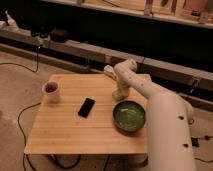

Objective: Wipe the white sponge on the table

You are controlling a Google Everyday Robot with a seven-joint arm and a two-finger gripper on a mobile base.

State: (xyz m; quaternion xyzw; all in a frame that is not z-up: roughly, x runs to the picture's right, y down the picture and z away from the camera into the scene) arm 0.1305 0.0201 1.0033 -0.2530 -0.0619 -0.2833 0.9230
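Your robot's white arm (pixel 165 115) was the biggest thing in view. It rose from the lower right corner, bent over the far right part of the bench (pixel 75 135) and dropped straight down to the top. Just in front of that drop, on the side nearer the camera, sat a green bowl (pixel 129 115), close to the arm's lower end but not touching it. Left of the bowl a black phone (pixel 86 107) lay flat and slanted, well clear of the arm. Farther left, near the far left corner, stood a white mug (pixel 51 92) with something dark inside.

The bench had a light top of wooden planks. It stood on a pale floor (pixel 20 80), where a dark cable (pixel 37 59) hung down from a long low ledge (pixel 75 47) behind it. The room beyond was dim.

The jaws were down at the bench top, right of centre, between the bowl and the far edge. They were partly open, pinching the white sponge (pixel 119 95), a pale lump resting on the wood. You could not tell exactly where the jaws ended and the sponge began.
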